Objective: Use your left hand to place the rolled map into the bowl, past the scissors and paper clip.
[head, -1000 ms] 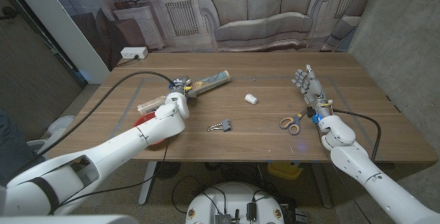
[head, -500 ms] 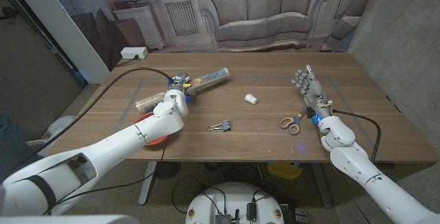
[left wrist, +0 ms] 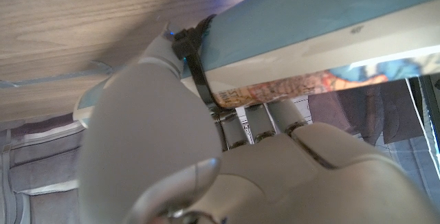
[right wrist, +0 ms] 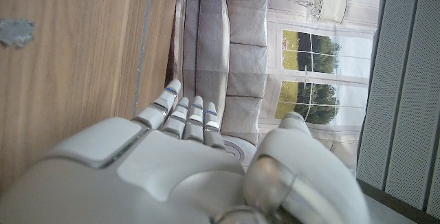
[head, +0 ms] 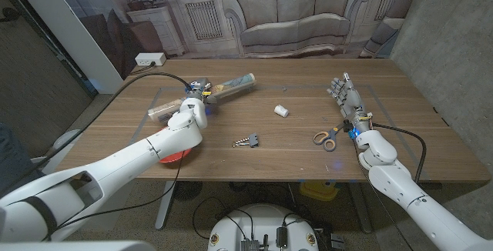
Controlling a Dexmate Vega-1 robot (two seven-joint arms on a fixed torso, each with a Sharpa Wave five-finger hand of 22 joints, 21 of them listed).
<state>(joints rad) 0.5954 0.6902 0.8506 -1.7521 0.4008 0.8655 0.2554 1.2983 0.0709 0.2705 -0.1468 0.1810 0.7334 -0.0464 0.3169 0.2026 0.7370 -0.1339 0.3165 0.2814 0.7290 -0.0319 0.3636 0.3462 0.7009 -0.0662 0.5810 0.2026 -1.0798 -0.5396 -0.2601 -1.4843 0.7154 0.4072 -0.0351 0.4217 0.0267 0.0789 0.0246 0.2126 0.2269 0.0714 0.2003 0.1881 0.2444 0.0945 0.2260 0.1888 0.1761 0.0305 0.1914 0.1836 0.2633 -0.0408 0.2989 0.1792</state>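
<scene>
The left hand (head: 196,105) grips the rolled map (head: 228,88) near its middle, fingers (left wrist: 258,117) wrapped around the tube. The map is raised over the wooden table (head: 293,139), angled toward the far side. The red bowl (head: 168,148) sits under the left forearm. The scissors (head: 326,137) and paper clip (head: 248,140) lie mid-table. The right hand (head: 348,101) hovers edge-on above the table near the scissors, fingers extended, holding nothing. A sofa backdrop (head: 289,16) stands behind the table.
</scene>
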